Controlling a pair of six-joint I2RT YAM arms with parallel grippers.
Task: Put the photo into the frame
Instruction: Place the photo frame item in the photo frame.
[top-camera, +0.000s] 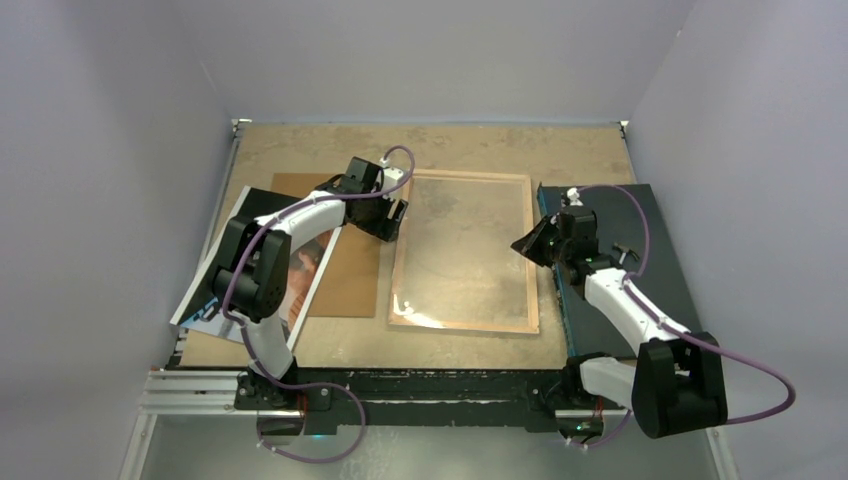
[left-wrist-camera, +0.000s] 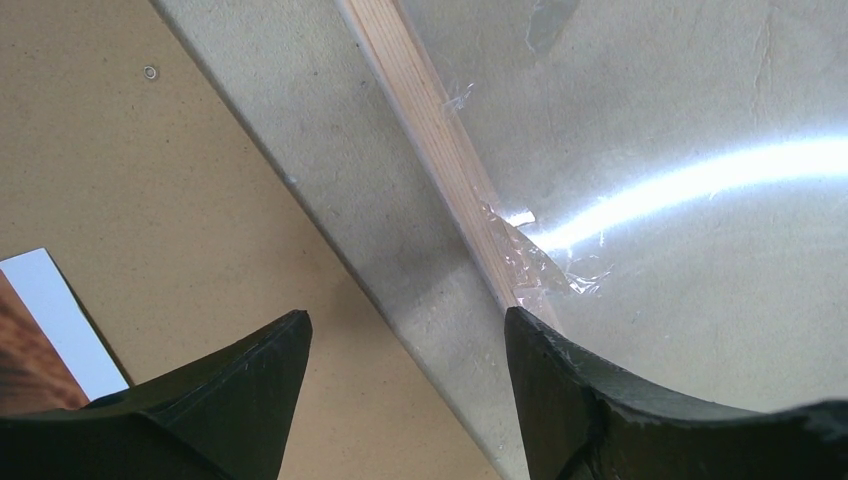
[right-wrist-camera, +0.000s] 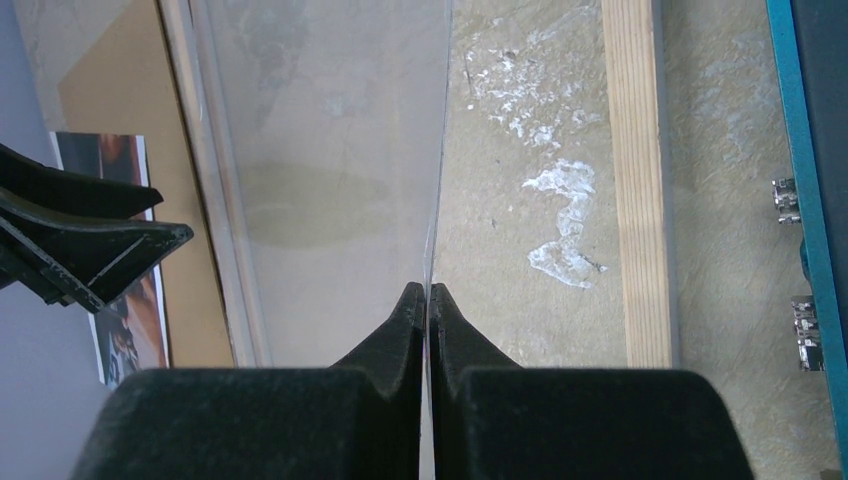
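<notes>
The frame (top-camera: 500, 328) lies flat in the middle of the table (top-camera: 450, 145) with its light wood back facing up. A clear sheet (top-camera: 460, 250) sits inside its rails and shows white glints near the near-left corner. The photo (top-camera: 305, 270) is outside the frame. It lies face up at the left edge of the table, partly under the left arm, with its dark and orange picture and white border showing. Its right side overlaps a brown backing board (top-camera: 350, 270), which sits between it and the frame. The left gripper (top-camera: 390, 215) hangs over the frame's left rail with its jaws spread wide and nothing between them. In the left wrist view the wooden rail (left-wrist-camera: 430, 150) runs up from just beside one finger, and the sheet (left-wrist-camera: 700, 200) beyond it carries a bright streak of glare. The right gripper (top-camera: 528, 245) is at the frame's right rail. Its fingers (right-wrist-camera: 400, 330) are pressed together and appear to pinch the thin edge of the clear sheet (right-wrist-camera: 330, 150), which runs straight into their tips. A dark mat (top-camera: 660, 230) with a teal edge lies to the right of the frame.
</notes>
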